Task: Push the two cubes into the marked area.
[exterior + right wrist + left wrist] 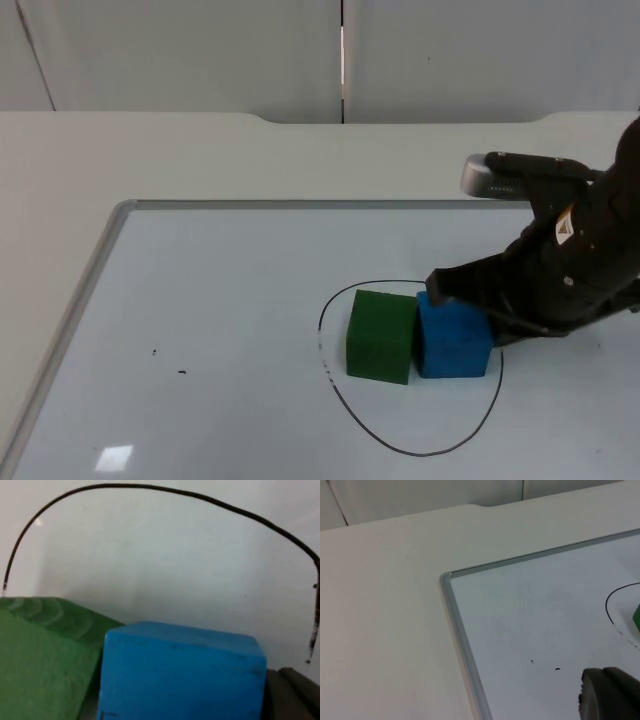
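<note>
Both cubes (420, 336) apparently inside outline (345, 408)

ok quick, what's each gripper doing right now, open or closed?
Left gripper: waiting over the whiteboard; closed.
Right gripper: against the blue cube; closed.

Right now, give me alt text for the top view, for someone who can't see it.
A green cube and a blue cube sit touching inside a black drawn loop on a whiteboard. The right gripper is against the blue cube's far right side.
</note>
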{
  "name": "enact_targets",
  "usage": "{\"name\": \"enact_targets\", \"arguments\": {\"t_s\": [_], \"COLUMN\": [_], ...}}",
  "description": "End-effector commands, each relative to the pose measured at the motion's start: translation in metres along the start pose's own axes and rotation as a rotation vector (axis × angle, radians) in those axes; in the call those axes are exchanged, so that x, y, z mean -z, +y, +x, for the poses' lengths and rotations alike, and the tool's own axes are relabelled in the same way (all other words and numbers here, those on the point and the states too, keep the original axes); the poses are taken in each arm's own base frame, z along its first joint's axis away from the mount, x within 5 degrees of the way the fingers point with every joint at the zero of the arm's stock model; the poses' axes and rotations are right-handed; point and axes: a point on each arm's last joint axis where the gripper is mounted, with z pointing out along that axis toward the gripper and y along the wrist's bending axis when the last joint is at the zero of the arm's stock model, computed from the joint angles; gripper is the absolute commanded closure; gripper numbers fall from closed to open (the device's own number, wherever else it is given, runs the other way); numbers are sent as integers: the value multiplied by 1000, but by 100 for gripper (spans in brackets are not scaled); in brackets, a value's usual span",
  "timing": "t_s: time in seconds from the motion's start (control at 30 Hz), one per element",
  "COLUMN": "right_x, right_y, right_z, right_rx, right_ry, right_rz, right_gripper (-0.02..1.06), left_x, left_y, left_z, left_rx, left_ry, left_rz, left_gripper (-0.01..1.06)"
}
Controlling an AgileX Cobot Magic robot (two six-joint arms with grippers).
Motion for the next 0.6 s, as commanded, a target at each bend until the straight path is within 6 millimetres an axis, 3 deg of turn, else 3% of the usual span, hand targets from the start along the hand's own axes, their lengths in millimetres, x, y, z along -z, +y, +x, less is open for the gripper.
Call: {"name": "enact_targets", "arguments": {"t_s": [0.0,0.27,0.4,0.43,0.53,0.57], "right_x": [0,7,40,40,77,100], "right_y": [2,2,2,2,5,6], "right_z": [0,0,-6,-6,-13,-16], "right_rx": [5,31,83,83,113,131], "right_ry": [8,14,-6,-6,-75,-127], "right_rz": [2,8,21,21,-1,-20], "right_gripper": [104,104,104,104,104,104], "left_x": [2,2,2,2,2,2], "left_y": [-1,-1,-1,-1,-1,-1], "left_z": [-2,-2,-2,-2,-1,-1], "left_rx": [5,5,5,5,6,6], "left_ry": [-12,-12,-12,-12,-10,-10], "left_rz": [4,4,4,4,6,6], "left_gripper": [105,105,105,105,105,105]}}
